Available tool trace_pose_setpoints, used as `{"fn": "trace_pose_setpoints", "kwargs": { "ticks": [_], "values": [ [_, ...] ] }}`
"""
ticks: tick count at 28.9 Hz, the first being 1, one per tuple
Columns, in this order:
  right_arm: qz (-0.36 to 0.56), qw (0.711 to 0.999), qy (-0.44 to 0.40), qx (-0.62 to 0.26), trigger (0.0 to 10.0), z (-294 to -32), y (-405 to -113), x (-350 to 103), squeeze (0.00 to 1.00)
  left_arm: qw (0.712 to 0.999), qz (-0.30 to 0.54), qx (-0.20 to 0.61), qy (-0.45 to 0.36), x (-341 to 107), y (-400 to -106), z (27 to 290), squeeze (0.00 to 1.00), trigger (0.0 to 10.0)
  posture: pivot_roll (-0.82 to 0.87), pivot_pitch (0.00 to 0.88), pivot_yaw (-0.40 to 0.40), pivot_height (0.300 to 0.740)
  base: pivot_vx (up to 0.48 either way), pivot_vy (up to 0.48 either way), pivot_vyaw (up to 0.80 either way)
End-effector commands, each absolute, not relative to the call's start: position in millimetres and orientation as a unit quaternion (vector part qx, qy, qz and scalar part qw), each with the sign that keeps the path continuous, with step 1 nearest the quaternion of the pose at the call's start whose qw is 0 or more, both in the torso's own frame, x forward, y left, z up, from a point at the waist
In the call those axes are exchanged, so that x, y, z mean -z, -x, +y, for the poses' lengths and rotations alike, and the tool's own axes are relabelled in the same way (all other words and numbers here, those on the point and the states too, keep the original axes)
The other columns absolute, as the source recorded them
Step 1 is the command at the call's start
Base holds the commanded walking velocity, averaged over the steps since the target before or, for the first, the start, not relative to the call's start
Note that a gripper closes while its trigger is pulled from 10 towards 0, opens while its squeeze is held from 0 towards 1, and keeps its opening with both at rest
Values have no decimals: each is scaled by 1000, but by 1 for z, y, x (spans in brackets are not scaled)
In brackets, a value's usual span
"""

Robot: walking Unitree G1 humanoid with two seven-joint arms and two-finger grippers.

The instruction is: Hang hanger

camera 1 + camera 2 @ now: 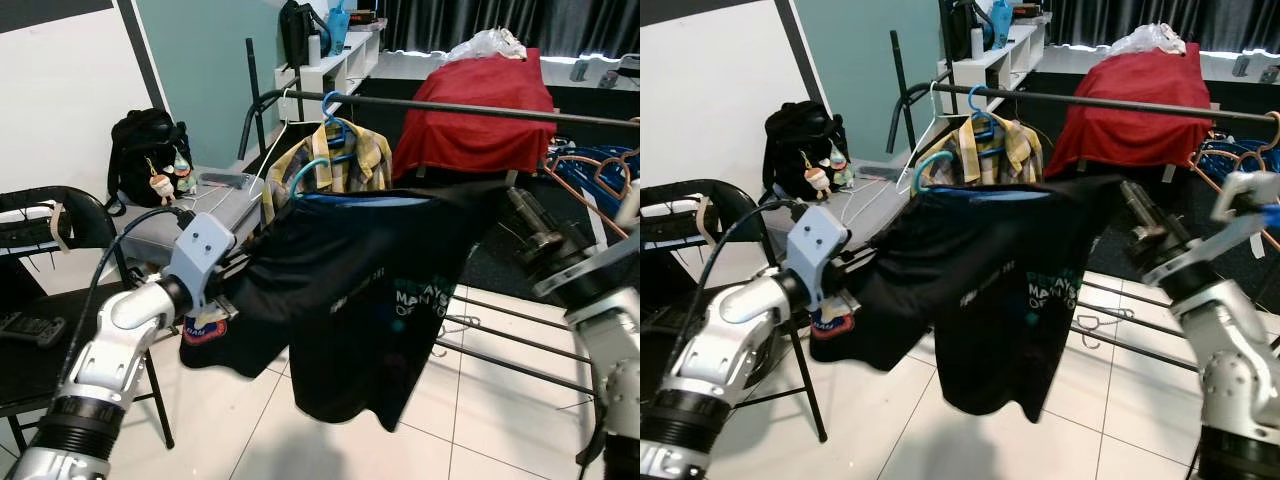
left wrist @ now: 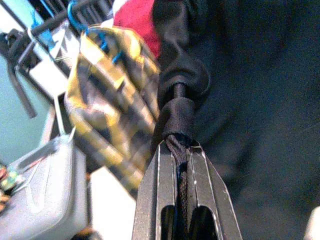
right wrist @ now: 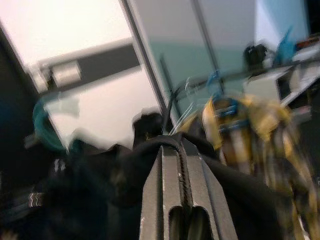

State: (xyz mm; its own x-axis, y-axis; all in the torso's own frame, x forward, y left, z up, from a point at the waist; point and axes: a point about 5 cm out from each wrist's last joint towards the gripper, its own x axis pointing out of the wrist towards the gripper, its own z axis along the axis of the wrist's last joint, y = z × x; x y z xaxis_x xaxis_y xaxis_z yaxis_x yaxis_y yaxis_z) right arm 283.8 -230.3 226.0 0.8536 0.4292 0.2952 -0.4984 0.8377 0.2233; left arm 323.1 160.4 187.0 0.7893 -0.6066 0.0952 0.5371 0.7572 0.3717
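Here, in the left eye view, a black T-shirt [image 1: 370, 300] on a teal hanger [image 1: 312, 172] is stretched between two silver arms, below and in front of the dark clothes rail [image 1: 440, 108]. The left gripper [image 1: 238, 268] holds one sleeve; the right gripper [image 1: 512, 200] meets the opposite shoulder. A yellow plaid shirt [image 1: 335, 160] on a blue hanger hangs on the rail and a red cloth [image 1: 478, 115] is draped behind it, with a black backpack [image 1: 148, 155] against the wall.

In the right eye view, the hanger's hook [image 1: 932, 165] sits just below the rail, not yet on it.

In the left wrist view, the jaws are closed on a bunched fold of black fabric.

In the right wrist view, though blurred, the jaws are closed on the shirt's edge.
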Motion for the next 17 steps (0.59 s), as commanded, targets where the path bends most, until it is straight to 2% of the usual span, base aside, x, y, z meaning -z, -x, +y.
{"fn": "trace_pose_setpoints", "kwargs": {
  "ticks": [1, 2, 3, 4, 6, 13, 16, 17],
  "values": [
    [-116, 949, -136, -258, 1451, -223, -283, -227, 0, 934, -114, 299, -157, -191, -322, 163, 0, 10000, -112, 0, 42, 740, 0, 0, 0],
    [-84, 946, -124, -286, 10000, -208, -282, -216, 0, 937, -124, 297, -136, -194, -322, 156, 0, 10000, -112, 0, 42, 740, 0, 0, 0],
    [-84, 946, -124, -286, 10000, -208, -282, -216, 0, 937, -124, 297, -136, -194, -322, 156, 0, 10000, -112, 0, 42, 740, 0, 0, 0],
    [-52, 941, -112, -317, 10000, -194, -280, -204, 369, 941, -136, 288, -113, -197, -324, 149, 0, 10000, -111, 0, 39, 740, 0, 0, 0],
    [-8, 931, -100, -351, 10000, -178, -275, -190, 1000, 949, -162, 262, -60, -205, -329, 141, 0, 10000, -111, 0, 36, 740, 0, 0, 0],
    [3, 926, -102, -364, 10000, -179, -272, -187, 1000, 956, -181, 232, -16, -211, -334, 139, 0, 10000, -112, 0, 36, 740, 0, 0, 0],
    [-12, 959, -102, -265, 10000, -209, -283, -182, 1000, 965, -158, 203, -47, -201, -338, 147, 0, 10000, -121, 0, 38, 740, 0, 0, 0],
    [-12, 959, -102, -265, 10000, -209, -283, -182, 1000, 965, -158, 203, -47, -201, -338, 147, 0, 10000, -121, 0, 38, 740, 0, 0, 0]
  ]
}}
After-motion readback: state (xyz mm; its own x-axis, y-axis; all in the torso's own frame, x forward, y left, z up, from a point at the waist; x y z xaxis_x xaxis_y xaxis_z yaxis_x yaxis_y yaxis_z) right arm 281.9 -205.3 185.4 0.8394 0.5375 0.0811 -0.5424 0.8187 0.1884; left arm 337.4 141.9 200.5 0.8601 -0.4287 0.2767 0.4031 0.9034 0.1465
